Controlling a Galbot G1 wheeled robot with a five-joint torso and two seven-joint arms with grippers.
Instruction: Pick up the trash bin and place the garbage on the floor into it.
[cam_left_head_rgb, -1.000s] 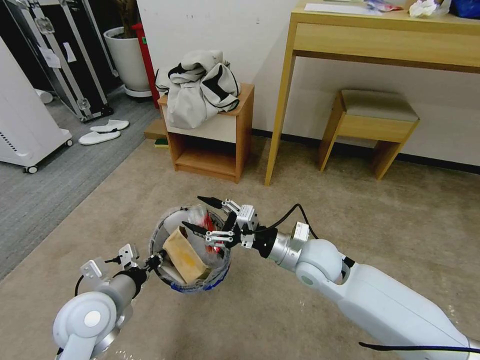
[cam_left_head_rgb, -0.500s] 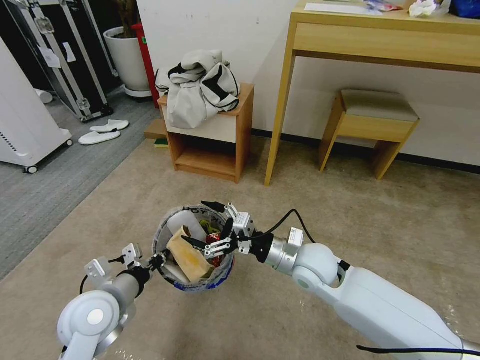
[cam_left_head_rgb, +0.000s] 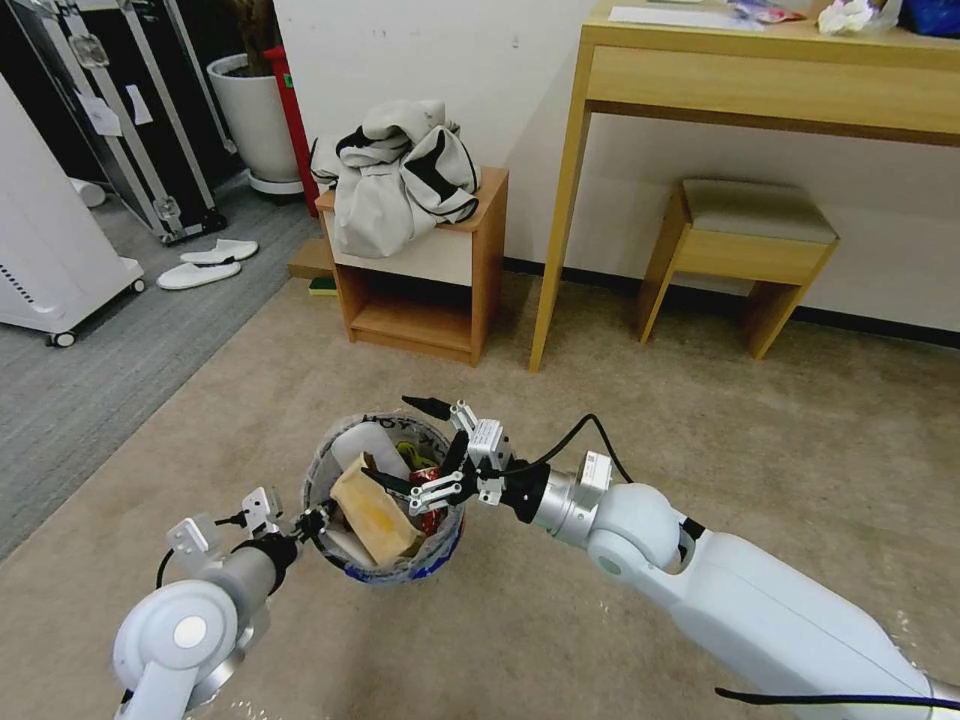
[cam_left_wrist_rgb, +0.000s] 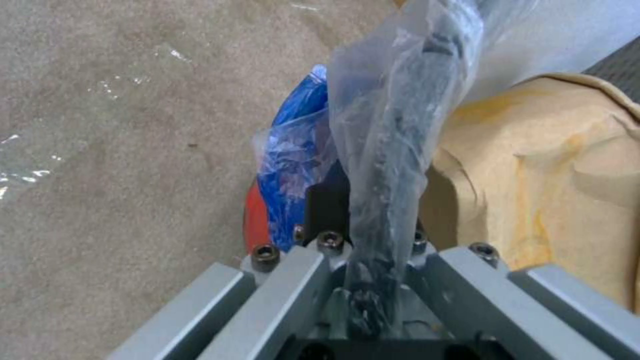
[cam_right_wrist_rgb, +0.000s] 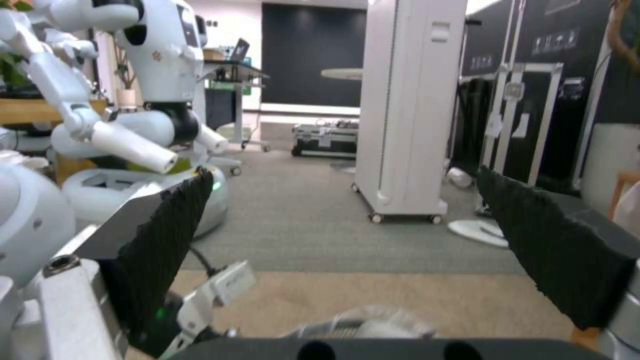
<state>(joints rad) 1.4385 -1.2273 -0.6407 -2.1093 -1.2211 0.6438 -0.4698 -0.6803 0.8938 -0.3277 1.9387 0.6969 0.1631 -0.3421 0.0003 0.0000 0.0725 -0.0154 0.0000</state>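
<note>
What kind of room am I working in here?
Probably a mock bedroom set up inside a robot lab: wooden desk with stool and bedside cabinet on carpet, beside flight cases and another robot.

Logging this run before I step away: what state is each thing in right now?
trash bin: lifted off the carpet, upright, holding litter
left gripper: shut on the trash bin's rim and its liner
right gripper: open, empty, over the bin's mouth
brown cardboard scrap: inside the bin, leaning
red soda can: inside the bin
</note>
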